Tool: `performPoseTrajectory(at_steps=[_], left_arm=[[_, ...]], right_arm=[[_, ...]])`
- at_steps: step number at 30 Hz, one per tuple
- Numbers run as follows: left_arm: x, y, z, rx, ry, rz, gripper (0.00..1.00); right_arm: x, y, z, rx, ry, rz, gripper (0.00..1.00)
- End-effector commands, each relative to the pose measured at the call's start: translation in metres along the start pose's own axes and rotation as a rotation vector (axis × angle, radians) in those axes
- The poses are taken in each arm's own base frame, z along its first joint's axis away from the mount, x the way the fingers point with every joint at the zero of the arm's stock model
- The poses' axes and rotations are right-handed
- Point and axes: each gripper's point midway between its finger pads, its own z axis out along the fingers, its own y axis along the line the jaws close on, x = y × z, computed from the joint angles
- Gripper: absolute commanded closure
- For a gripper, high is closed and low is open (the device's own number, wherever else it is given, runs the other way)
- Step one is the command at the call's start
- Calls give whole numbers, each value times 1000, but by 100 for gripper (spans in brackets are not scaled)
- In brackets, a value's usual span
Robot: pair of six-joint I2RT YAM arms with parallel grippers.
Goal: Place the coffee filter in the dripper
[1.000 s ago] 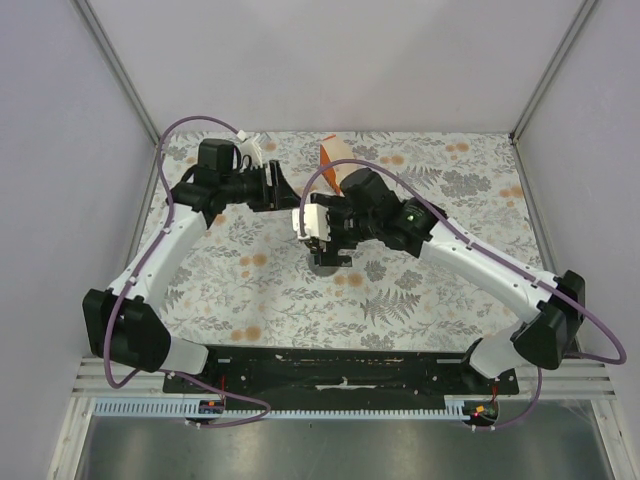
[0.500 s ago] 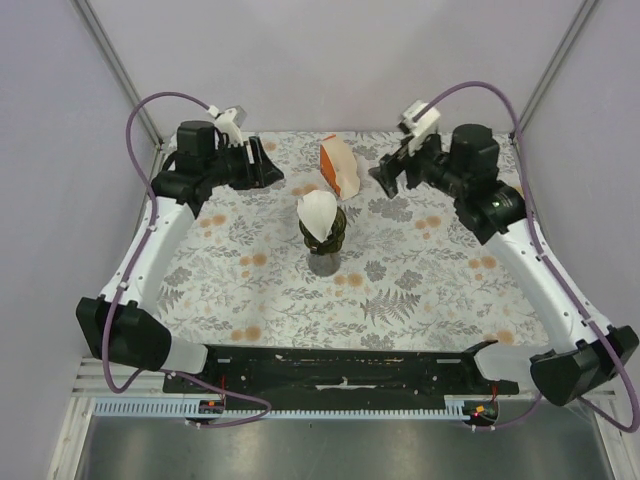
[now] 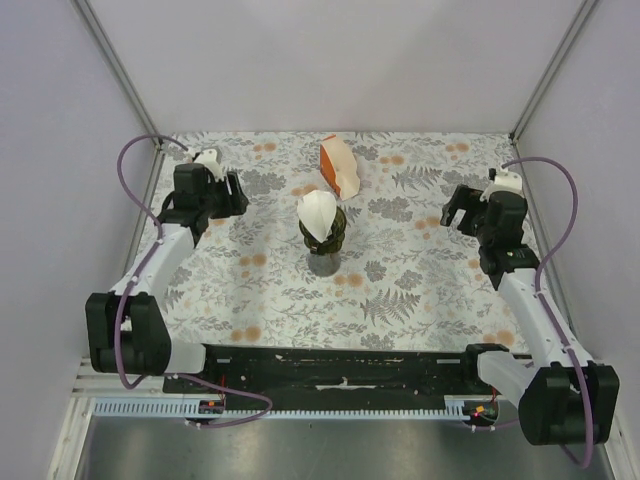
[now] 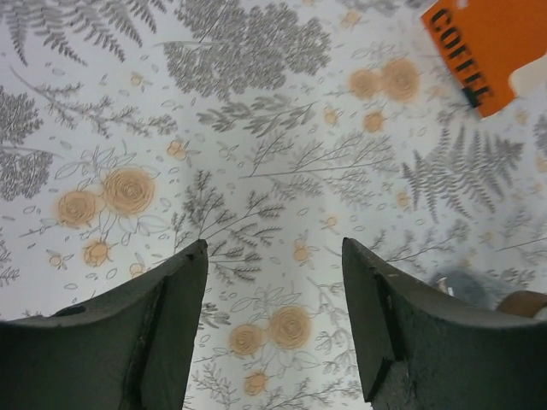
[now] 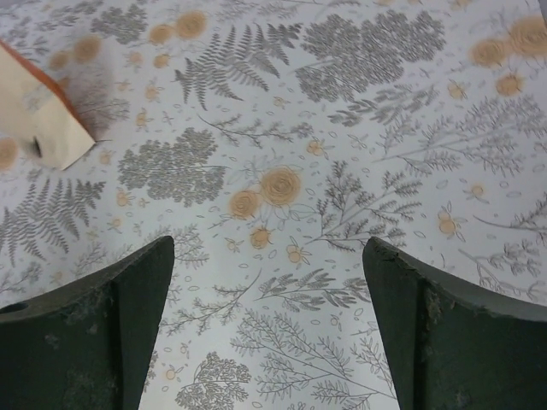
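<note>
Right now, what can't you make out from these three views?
1. Top view: how deep the coffee filter sits in the dripper; the paper covers the funnel's inside.
2. Top view: the dripper's handle, too small to tell.
3. Left wrist: the orange pack, cut off by the top right edge; lettering incomplete.
4. Right wrist: same pack, only a blurred corner at the left edge.

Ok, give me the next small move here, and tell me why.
Probably just draw both arms back toward their bases. The white paper cone filter already sits in the dark green-black ribbed dripper, and the left fingers and right fingers are open, holding nothing, well clear of it.
</note>
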Motion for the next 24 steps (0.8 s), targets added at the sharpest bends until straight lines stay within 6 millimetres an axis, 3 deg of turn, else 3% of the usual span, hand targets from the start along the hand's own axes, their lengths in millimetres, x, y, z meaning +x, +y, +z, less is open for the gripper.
performPoseTrajectory(at_steps=[1,8,13,24], left_arm=[[-5,29,4,-92,-149,99,30],[38,57,14,-151,-203,114,28],[52,63,16,-153,-255,138,26],[75,64,16,-126,-372,180,23]], right_arm=[[-10,-29,3,166,-124,107,2],[20,-48,14,248,-95,116,2],[36,-52,22,262,-60,102,2],[47,-62,27,294,-83,90,2]])
